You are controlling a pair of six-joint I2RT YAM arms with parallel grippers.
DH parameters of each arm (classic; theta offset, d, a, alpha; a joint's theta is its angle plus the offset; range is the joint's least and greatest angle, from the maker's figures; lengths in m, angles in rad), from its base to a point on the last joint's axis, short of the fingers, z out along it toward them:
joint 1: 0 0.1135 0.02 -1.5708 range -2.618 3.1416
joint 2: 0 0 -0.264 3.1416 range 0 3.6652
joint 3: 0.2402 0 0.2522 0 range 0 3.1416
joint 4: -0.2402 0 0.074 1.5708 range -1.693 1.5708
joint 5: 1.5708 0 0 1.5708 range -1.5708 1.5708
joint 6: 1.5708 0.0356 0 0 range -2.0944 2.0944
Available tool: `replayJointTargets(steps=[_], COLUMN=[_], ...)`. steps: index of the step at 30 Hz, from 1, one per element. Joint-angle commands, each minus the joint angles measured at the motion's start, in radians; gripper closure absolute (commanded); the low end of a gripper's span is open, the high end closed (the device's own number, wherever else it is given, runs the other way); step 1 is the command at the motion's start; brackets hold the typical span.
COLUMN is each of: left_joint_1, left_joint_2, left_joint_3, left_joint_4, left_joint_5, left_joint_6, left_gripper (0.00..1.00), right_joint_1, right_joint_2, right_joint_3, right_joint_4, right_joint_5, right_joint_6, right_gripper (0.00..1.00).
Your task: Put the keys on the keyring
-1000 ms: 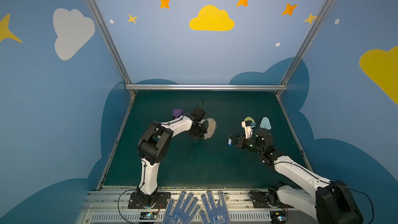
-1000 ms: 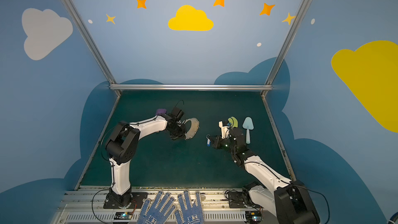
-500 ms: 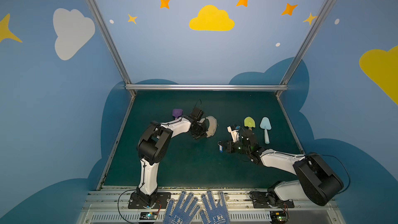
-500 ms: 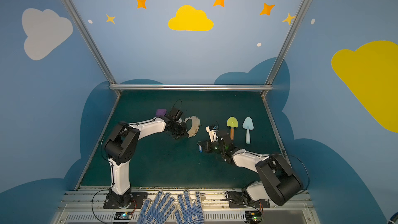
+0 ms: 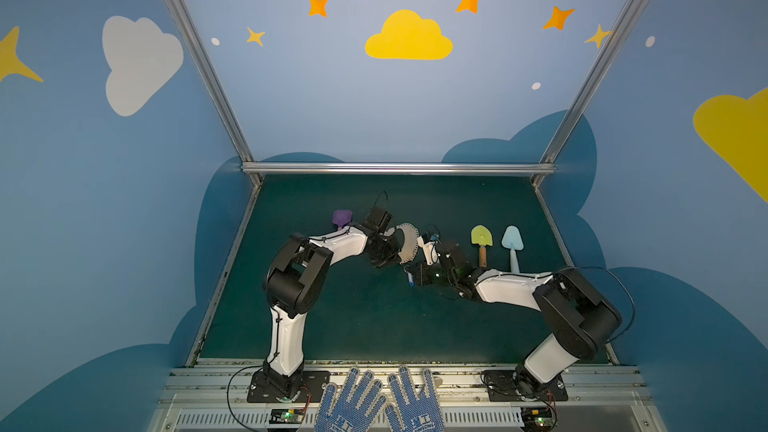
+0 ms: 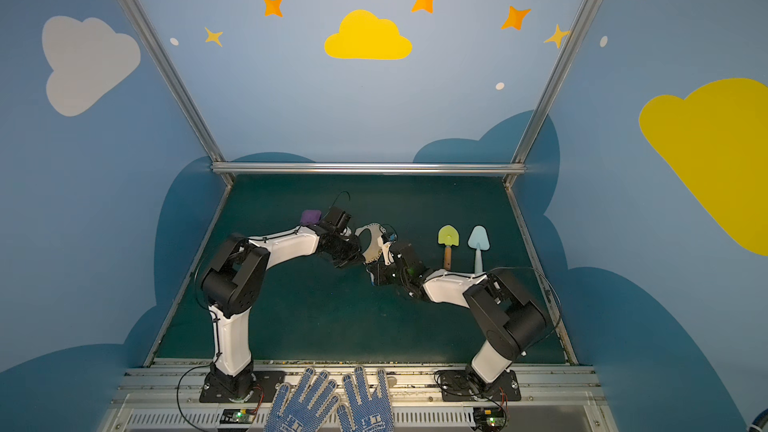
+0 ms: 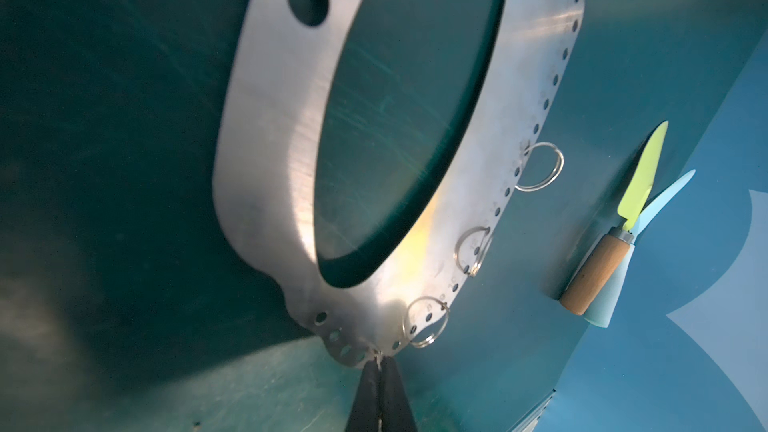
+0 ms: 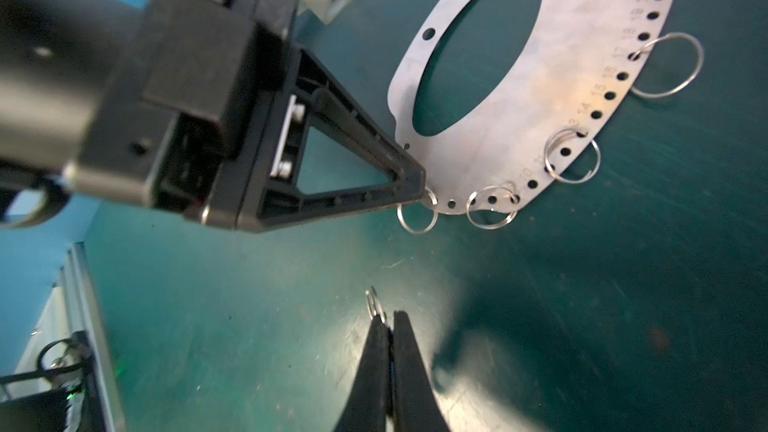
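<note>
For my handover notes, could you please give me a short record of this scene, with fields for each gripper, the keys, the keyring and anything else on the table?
left gripper: shut on one end of the keyring
right gripper: shut on the small ring of the keys
keys and keyring: apart, not yet joined
wire rings on keyring: four in the right wrist view
elsewhere on mat: green shovel, light blue shovel, purple object
</note>
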Motion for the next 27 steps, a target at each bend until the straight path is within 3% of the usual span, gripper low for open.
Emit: replayJointTargets(steps=[1,27], left_joint_1=[0.009,0.02], left_joint_2=[-0.043,-0.062], left_joint_3=[-0.013,-0.026], left_joint_4=[0.001,0.011], left_joint_5=[0.009,0.028], left_joint_6=[0.004,0.004], left_gripper=[0.96,0.96], right_joint_1=[0.023,0.073], right_joint_2=[0.014,0.094], right_joint_3=[0.044,0.202], right_joint_4=[-0.115,-0.353], right_joint_5=[0.092,0.234], right_joint_6=[-0.009,0.036], right_gripper=[1.0,1.0])
